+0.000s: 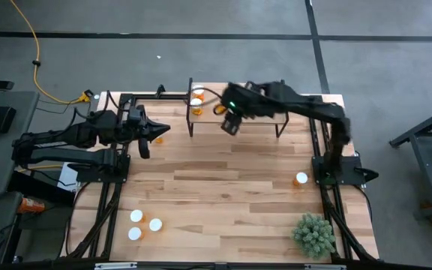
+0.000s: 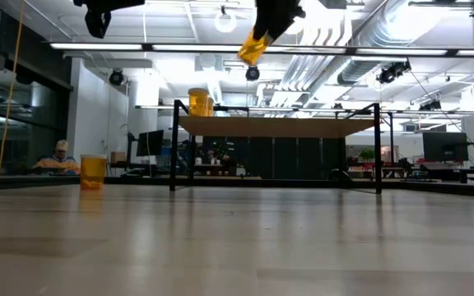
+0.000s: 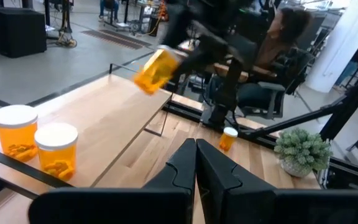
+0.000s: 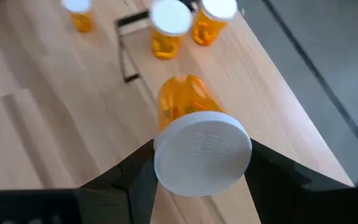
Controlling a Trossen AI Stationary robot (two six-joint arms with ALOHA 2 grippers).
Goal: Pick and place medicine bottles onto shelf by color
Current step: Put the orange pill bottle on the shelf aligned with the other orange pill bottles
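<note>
The right gripper (image 1: pixel 231 124) was in the air above the shelf (image 1: pixel 261 112), and it was grasping one orange bottle (image 4: pixel 188 118) by the white cap end. In the right wrist view the two fingers (image 4: pixel 135 171) pressed on both sides of the cap, and the orange body pointed away from the gripper toward the shelf board. In the low view this bottle (image 2: pixel 253 48) hung tilted, clearly higher than the shelf top and not touching it.

Two other bottles (image 3: pixel 16 129) already stood upright on the shelf, next to each other, near its end on the left arm's side. One more bottle (image 1: pixel 301 179) stood on the surface near the base of the right arm. Three bottles (image 1: pixel 136 217) stood close together on the surface near the front edge, on the left arm's side, and one bottle (image 1: pixel 158 138) was just beside the left gripper (image 1: pixel 156 131).

The left gripper was clenched with nothing between its fingers, and it waited over the surface, near the left end of the shelf. A small green plant (image 1: pixel 313 234) stood at the front corner on the right arm's side.
</note>
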